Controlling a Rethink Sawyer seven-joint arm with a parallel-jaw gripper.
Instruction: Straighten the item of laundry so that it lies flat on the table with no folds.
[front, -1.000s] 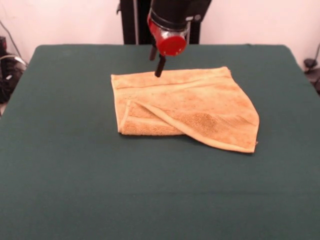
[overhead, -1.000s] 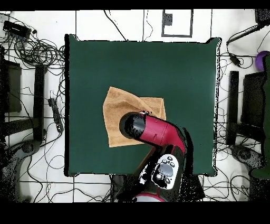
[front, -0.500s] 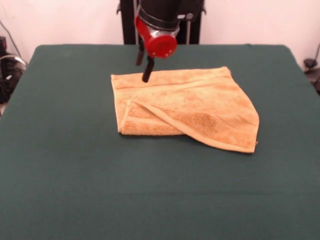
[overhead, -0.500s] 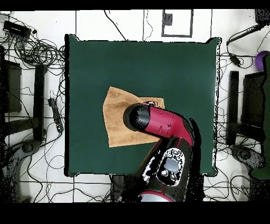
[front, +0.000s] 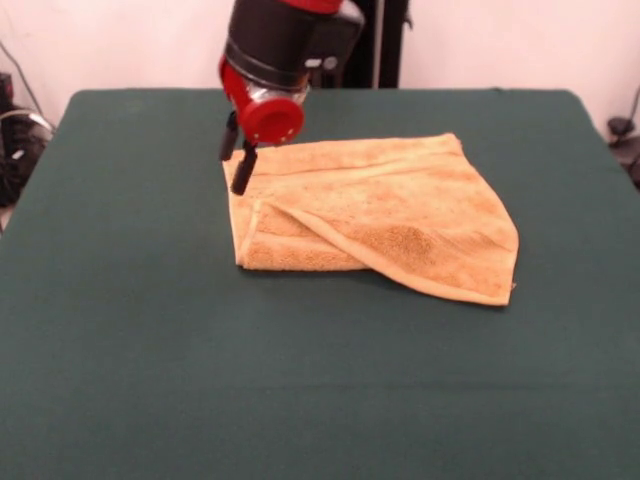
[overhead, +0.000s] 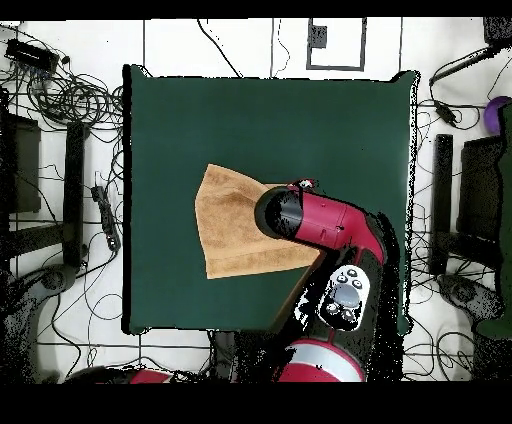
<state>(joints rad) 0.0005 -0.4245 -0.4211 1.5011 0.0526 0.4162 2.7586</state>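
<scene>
Near half of the table (front: 200, 400) is bare green cloth, nothing lying on it.

Towel (front: 400, 215) sits about mid-table, a bit toward the far edge and right of centre in the front view. Not flat: a flap is folded diagonally across it, fold line running from the left side down to the near-right corner, with a doubled layer showing at the near-left corner. Near-right corner is a single hemmed point hanging out past the rest.

Handling, my read: soft terry, light, limp, no stiffness, so it'll drape and drag rather than slide as a sheet. Cloth on cloth probably means high friction; pulling low may bunch it. Best grab looks like a hemmed corner or edge of the top flap: pinch one layer only, lift, peel back across the fold.

Gripper (front: 236, 164) is at the towel's far-left corner, tips well above the cloth. Two dark fingers (front: 243, 170) show a small gap, nothing between them, so parted and empty. They don't touch the cloth.

Overhead: the arm covers the towel's right end there. Off-table only cables and stands (overhead: 75, 190), well clear. Nothing obstructs the move.
</scene>
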